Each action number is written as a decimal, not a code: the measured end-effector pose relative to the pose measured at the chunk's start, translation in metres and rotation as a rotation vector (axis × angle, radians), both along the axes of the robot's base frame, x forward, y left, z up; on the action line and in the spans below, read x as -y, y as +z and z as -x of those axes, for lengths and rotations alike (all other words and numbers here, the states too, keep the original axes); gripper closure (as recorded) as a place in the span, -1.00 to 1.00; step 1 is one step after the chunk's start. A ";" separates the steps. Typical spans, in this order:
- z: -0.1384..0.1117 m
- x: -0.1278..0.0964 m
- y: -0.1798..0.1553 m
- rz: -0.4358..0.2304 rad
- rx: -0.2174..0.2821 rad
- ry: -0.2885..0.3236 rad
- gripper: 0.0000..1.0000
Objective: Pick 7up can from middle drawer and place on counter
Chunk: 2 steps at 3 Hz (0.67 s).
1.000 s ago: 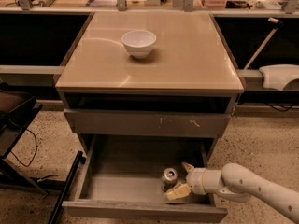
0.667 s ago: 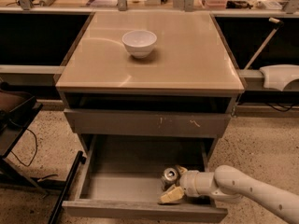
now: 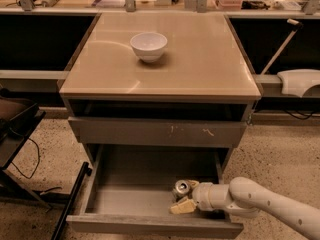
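Gripper [image 3: 186, 196] sits further left and nearer the drawer's front lip than a second ago, while the can [image 3: 181, 187] has not moved. Its fingers are apart: one pale finger [image 3: 182, 206] lies low in front of the can, the other shows just right of it, and contact cannot be told. The white arm [image 3: 260, 204] reaches in from the right over the drawer's right wall. The can stands in the right front part of the open drawer [image 3: 125, 199], beneath the scratched drawer front [image 3: 157, 132]. A white bowl [image 3: 148, 45] rests on the counter [image 3: 205, 64], well apart from all this. The can looks roughly upright, long axis vertical, shiny top facing up.
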<state>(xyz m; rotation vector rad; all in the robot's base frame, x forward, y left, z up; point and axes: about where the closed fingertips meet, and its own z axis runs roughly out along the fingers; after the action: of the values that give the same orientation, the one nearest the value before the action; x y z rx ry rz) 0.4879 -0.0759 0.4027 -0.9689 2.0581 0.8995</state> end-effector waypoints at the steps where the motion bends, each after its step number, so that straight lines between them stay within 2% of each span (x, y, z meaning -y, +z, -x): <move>1: 0.000 0.000 0.000 0.000 0.000 0.000 -0.16; 2: 0.000 0.000 0.000 0.000 0.000 0.000 0.31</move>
<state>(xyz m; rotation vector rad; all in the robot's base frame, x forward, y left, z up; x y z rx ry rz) 0.4879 -0.0759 0.4027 -0.9690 2.0581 0.8995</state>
